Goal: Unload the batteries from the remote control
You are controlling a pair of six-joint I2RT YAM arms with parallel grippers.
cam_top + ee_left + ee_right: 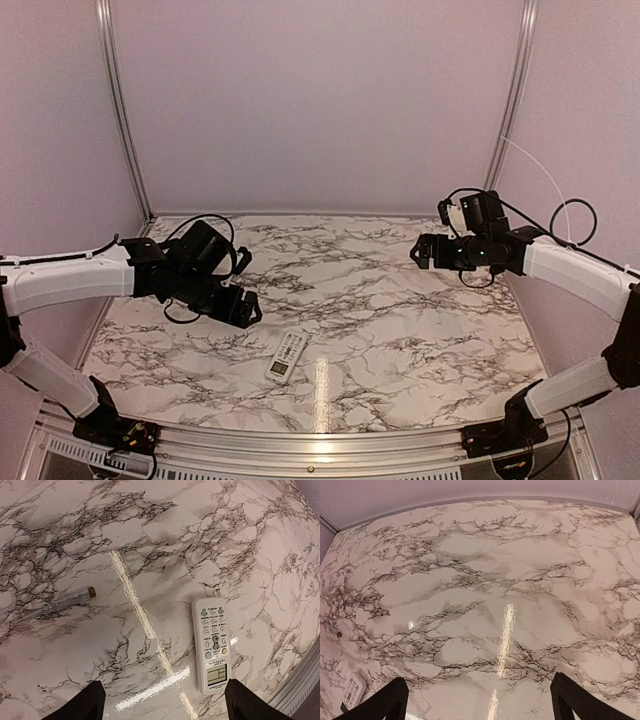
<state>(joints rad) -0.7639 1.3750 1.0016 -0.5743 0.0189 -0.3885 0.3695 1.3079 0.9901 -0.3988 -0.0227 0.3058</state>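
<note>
I see a glossy white tabletop (400,330) with grey-black marble veining. Ahead of my left fingers (85,705), on the left finger's side, a faint clear slim rod (60,602) with a small brown tip lies on it. A bright streak of glare (506,630) runs straight out between my right fingers (385,702). Beyond them stand pale lilac walls (320,100) and silver metal posts (122,110).

- White shells are covering the long links of the left arm (70,280) and the right arm (575,272).
- Black housings are forming the joints, the wrists and the bases (110,428).
- Black cables (575,201) are looping around both wrists, and a thin white wire (530,157) is arcing above the right one.
- The left tool (245,308) and the right tool (420,250) are showing dark, wedge-shaped fingers (85,702).
</note>
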